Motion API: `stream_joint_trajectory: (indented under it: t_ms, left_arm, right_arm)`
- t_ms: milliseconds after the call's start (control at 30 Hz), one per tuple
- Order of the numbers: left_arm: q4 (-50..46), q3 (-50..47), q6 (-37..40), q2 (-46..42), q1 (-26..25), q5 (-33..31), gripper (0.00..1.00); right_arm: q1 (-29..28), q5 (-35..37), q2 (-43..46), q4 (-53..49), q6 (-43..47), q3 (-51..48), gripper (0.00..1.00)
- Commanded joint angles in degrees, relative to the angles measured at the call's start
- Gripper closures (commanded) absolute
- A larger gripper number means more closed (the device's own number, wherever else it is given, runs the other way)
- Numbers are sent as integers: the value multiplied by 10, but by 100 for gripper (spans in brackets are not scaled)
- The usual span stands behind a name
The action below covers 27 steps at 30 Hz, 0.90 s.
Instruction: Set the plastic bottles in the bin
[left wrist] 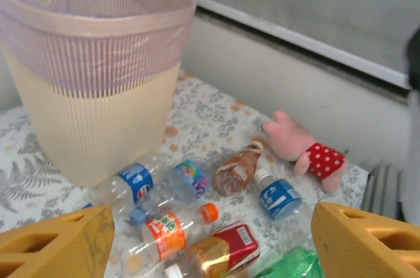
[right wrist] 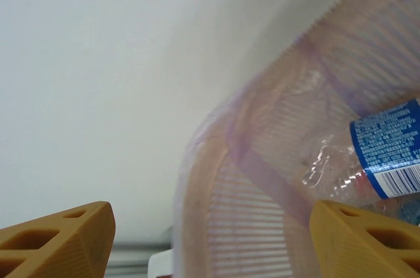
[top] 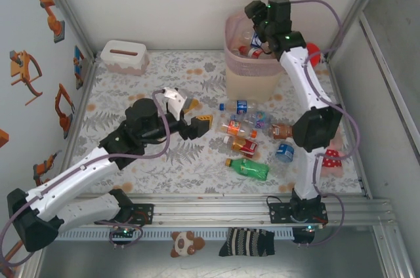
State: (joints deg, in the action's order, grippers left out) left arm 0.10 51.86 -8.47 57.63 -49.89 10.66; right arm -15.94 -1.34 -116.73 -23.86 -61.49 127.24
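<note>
- Overhead view: seven bottles (top: 244,147) lie on their sides in a loose cluster at centre-right of the floral table (top: 111,94). They sit just below the bin (top: 249,84), which stands at upper centre-right.
- They look empty, so probably light. Their thin clear walls would likely dent under a hard squeeze, and their smooth round bodies may roll or slip. The best hold seems to be across the labelled middle, square to the bottle's length.
- At least two more bottles lie inside the bin. The right arm (top: 298,75) reaches over its mouth and hides the rest, so I cannot count them.
- The left claw (top: 197,112) hovers just left of the cluster, spread wide and empty.
- One white tissue box (top: 123,55) sits at upper left. One pink plush (top: 331,157) lies at the right edge.
- Left wrist view: the left claw's two yellow fingers (left wrist: 59,245) sit in the lower corners, wide apart with nothing between them.
- The same seven bottles lie ahead of it:
  - two with blue labels
  - one with a many-coloured label
  - one brown bottle (left wrist: 236,170)
  - one with an orange cap
  - one with a red label
  - one green bottle (left wrist: 295,265), at the bottom edge
- The bin fills the upper left, and the plush lies at centre-right.
- Right wrist view: the right claw (right wrist: 210,238) is released and empty above the bin's lined lattice rim. One blue-labelled bottle (right wrist: 387,153) lies inside, at the right edge.
</note>
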Motion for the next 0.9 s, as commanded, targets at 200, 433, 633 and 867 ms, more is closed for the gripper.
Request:
stream_joint_trajectory:
  t_ms: [200,433,633,867]
  left_arm:
    - [-36,47,-31,64,2,-34,22]
    - [-61,78,-93,128,9,-39,22]
    - [-77,104,-201,205,28,-22,25]
    - [-82,134,-367,299,47,-9,26]
  right_arm:
    - [2,-8,160,-46,172,-107,24]
    - [2,27,271,-71,213,-209,24]
    - [1,59,355,-94,232,-291,24]
    - [2,98,425,-121,243,-359,24]
